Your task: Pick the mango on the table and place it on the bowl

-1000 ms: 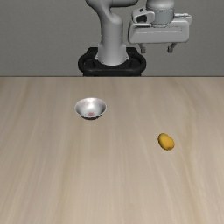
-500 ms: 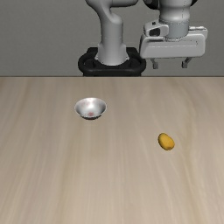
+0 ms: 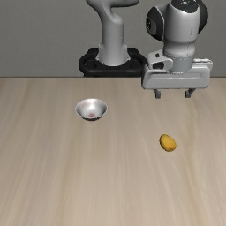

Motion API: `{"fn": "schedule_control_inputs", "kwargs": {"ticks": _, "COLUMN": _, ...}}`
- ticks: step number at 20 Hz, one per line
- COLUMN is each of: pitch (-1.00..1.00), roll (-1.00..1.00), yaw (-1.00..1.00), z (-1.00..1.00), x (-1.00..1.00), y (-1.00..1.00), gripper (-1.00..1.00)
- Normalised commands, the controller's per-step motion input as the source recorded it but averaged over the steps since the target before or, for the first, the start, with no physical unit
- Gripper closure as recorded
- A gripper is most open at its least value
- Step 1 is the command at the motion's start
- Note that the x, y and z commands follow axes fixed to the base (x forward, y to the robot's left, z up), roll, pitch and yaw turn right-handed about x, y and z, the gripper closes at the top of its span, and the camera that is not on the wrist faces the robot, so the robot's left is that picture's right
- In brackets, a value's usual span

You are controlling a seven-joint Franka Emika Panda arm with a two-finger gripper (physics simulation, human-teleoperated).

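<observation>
Arm [image 3: 113, 33]: white column rises from a black ring base [image 3: 113, 64] at the far edge of the bench [image 3: 53, 177], then reaches across to the exterior view's right. The rounded grey-white wrist points straight down and carries a broad, boxy hand. The fingers [image 3: 156, 93] hang off its underside as two short dark stubs. They are spread wide with nothing between them and sit above the bench surface, touching nothing.

Mango [image 3: 168, 142]: lies on the bench toward the exterior view's right, below the fingers in this view and apart from them. It is a small, smooth, orange-yellow oval, set a little aslant.

Bowl [image 3: 91, 109]: sits on the bench left of centre, well apart from the mango. It is round, shallow, shiny metal, with a small reddish spot inside.

Change since a second ago: the hand has swung toward the exterior view's right and come down. It was up by the arm's shoulder and half a second ago was level with the base. Now its fingers show in front of the bench's far edge. Finger spread looks unchanged. Mango and bowl have not moved.

Surfaces: bench is pale wood with fine lengthwise grain, and the wall [image 3: 35, 35] behind is flat grey.
</observation>
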Motion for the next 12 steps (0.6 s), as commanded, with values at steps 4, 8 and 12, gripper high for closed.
{"fn": "schedule_control_inputs", "kwargs": {"ticks": 4, "pitch": 0.00, "roll": 0.00, "yaw": 0.00, "z": -1.00, "x": 0.00, "y": 0.00, "gripper": -1.00}}
{"fn": "schedule_control_inputs", "kwargs": {"ticks": 8, "pitch": 0.00, "roll": 0.00, "yaw": 0.00, "z": -0.75, "x": 0.25, "y": 0.00, "gripper": -1.00}}
{"fn": "schedule_control_inputs", "kwargs": {"ticks": 12, "pitch": 0.00, "roll": 0.00, "yaw": 0.00, "z": -1.00, "x": 0.00, "y": 0.00, "gripper": -1.00}}
